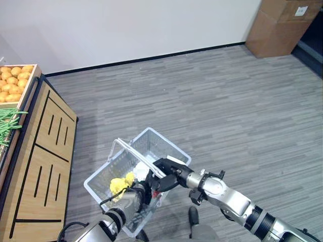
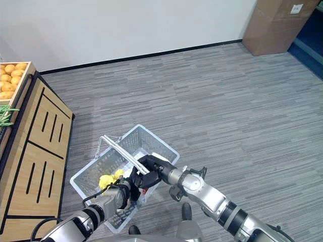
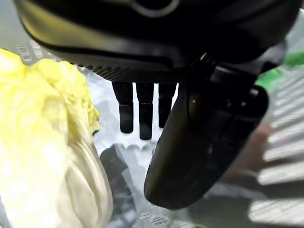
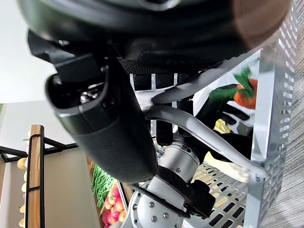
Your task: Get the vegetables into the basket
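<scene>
A white mesh basket (image 1: 167, 139) hangs low over the grey floor in front of me. My right hand (image 1: 169, 174) is shut on its grey handles (image 1: 137, 155); in the right wrist view the fingers curl round the handles (image 4: 199, 133). Inside the basket lie a yellow cabbage (image 1: 120, 184), a round red vegetable with green leaves, and crinkled clear plastic. My left hand (image 1: 137, 194) reaches into the basket beside the cabbage (image 3: 42, 142). Its fingers (image 3: 145, 114) hang straight and hold nothing.
A wooden produce stand (image 1: 48, 151) runs along the left, with a crate of yellow-orange fruit (image 1: 15, 80) and green beans (image 1: 7, 123) on top. A cardboard box (image 1: 282, 25) stands at the far right by the wall. Open floor lies beyond the basket.
</scene>
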{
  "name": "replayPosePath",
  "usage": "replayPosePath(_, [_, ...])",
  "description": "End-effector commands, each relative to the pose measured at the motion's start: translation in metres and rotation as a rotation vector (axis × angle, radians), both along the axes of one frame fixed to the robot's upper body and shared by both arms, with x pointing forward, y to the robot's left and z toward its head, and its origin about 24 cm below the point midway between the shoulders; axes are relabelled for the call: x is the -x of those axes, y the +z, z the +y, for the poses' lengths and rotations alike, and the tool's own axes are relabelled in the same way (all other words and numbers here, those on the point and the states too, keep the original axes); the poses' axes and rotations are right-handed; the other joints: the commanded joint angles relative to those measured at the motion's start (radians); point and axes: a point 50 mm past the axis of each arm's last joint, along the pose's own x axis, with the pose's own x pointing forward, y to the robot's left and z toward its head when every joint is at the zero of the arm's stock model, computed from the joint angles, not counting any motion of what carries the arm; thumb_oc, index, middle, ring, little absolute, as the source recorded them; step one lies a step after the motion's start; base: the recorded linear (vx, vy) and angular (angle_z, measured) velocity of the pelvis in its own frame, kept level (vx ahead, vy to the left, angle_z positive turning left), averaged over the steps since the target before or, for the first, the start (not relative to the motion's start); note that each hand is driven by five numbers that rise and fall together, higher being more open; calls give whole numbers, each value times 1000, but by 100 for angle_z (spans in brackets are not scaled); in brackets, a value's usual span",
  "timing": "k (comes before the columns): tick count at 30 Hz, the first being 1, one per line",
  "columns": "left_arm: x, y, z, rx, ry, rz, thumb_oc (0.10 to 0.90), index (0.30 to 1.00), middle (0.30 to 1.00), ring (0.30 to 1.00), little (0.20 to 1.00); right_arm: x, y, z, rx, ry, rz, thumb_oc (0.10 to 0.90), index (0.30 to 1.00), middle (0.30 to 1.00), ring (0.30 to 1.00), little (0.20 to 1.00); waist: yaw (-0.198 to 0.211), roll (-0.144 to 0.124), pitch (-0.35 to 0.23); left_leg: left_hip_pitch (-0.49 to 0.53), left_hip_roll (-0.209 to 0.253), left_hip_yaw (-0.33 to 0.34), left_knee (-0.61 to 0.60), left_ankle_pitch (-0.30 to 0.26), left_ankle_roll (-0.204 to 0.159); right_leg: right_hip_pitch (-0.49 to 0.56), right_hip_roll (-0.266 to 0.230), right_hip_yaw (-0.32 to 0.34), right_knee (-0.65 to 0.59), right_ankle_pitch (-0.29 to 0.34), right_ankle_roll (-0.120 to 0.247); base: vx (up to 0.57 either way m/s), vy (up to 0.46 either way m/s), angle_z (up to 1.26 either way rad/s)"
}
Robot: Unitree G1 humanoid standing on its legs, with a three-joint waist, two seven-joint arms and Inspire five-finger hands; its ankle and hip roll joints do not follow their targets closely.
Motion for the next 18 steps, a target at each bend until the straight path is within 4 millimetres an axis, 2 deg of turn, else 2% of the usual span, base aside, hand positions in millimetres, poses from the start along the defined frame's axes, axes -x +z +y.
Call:
replayPosePath(1, [-35, 22, -3, -52, -60, -124, 900, 1000, 1000, 1000, 1000, -7, 109, 65, -489, 204, -314, 400, 300, 300, 300, 300, 8, -53, -33, 15, 45, -40, 17, -8, -61, 37, -85, -30, 40, -24, 83, 0, 0, 0])
replayPosePath(6, [-33, 20, -3, -46, -57, -116, 900, 1000, 1000, 1000, 1000, -8, 103, 64, -462, 197, -309, 400, 300, 300, 300, 300, 9, -54, -37, 24, 47, -40, 19, -11, -61, 45, -82, -29, 42, -29, 80, 0, 0, 0])
replayPosePath(7, [-33, 21, -5, -40, -63, -114, 900, 1000, 1000, 1000, 1000, -10, 85, 61, -416, 155, -255, 400, 300, 300, 300, 300, 11, -52, -37, 24, 47, -45, 19, -10, -60, 48, -82, -31, 44, -32, 79, 0, 0, 0])
replayPosePath(8, [-32, 20, -5, -41, -64, -113, 900, 1000, 1000, 1000, 1000, -10, 85, 62, -417, 155, -255, 400, 300, 300, 300, 300, 11, -52, -38, 24, 47, -45, 19, -10, -61, 48, -82, -32, 44, -32, 79, 0, 0, 0])
replayPosePath(9, [-31, 19, -6, -38, -69, -103, 900, 1000, 1000, 1000, 1000, -15, 65, 56, -334, 100, -224, 400, 300, 300, 300, 300, 13, -51, -39, 26, 47, -50, 17, -10, -61, 53, -82, -35, 44, -34, 79, 0, 0, 0])
replayPosePath(10, [-31, 19, -6, -38, -70, -102, 900, 1000, 1000, 1000, 1000, -15, 65, 56, -334, 100, -224, 400, 300, 300, 300, 300, 13, -51, -40, 26, 47, -51, 17, -10, -61, 53, -82, -36, 44, -34, 79, 8, -1, 4])
replayPosePath(11, [-28, 17, -6, -30, -62, -87, 900, 1000, 1000, 1000, 1000, -19, 38, 44, -243, 16, -169, 400, 300, 300, 300, 300, 17, -47, -43, 28, 47, -55, 16, -11, -61, 59, -82, -41, 44, -36, 78, 20, 4, 4])
replayPosePath(15, [-21, 12, -4, -9, -38, -51, 900, 1000, 1000, 1000, 1000, -20, -5, 18, -114, -150, -57, 400, 300, 300, 300, 300, 22, -43, -54, 36, 47, -61, 16, -14, -59, 73, -82, -49, 40, -39, 77, 23, 1, 7])
replayPosePath(16, [-21, 11, -4, -10, -39, -49, 900, 1000, 1000, 1000, 1000, -20, -6, 19, -115, -151, -56, 400, 300, 300, 300, 300, 22, -44, -55, 36, 47, -62, 16, -14, -59, 74, -82, -49, 39, -39, 77, 23, 4, 3])
replayPosePath(18, [-16, 7, -1, -7, -18, -26, 900, 1000, 1000, 1000, 1000, -19, -34, -3, -9, -273, 12, 400, 300, 300, 300, 300, 26, -39, -61, 40, 46, -66, 16, -16, -59, 84, -81, -53, 36, -42, 76, 30, 3, 5])
